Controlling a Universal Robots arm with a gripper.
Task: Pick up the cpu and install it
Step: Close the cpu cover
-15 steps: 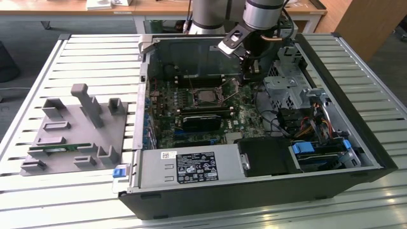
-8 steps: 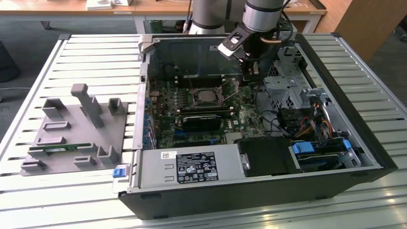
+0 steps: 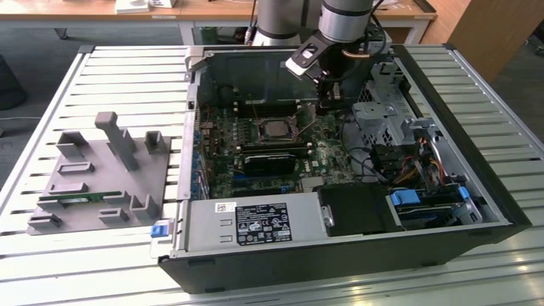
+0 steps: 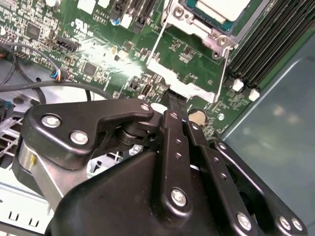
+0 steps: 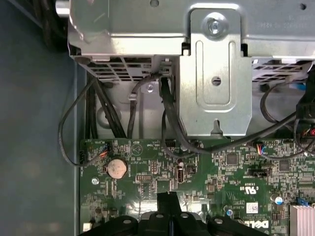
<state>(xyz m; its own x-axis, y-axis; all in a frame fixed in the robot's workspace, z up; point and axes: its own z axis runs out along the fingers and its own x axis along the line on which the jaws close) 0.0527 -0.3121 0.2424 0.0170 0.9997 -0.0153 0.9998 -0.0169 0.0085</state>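
Gripper (image 5: 170,197) low over the motherboard (image 5: 221,172) inside the open computer case (image 3: 340,268), fingers pressed together and empty, just beside the socket (image 4: 206,32) with the cpu (image 4: 220,9) already lying in it silver top up; pick-up and placement apparently done, latching of the wire lever (image 4: 224,73) seemingly left.

In the second wrist view the cpu (image 4: 221,9), seated on the green board (image 4: 98,54), is cut off by the picture's edge, and the gripper (image 4: 174,100) hides the stretch of board beneath it. In the first wrist view black cables (image 5: 106,113) just beyond the board vanish under a metal cage (image 5: 128,29). Whether the cpu is locked down cannot be told.
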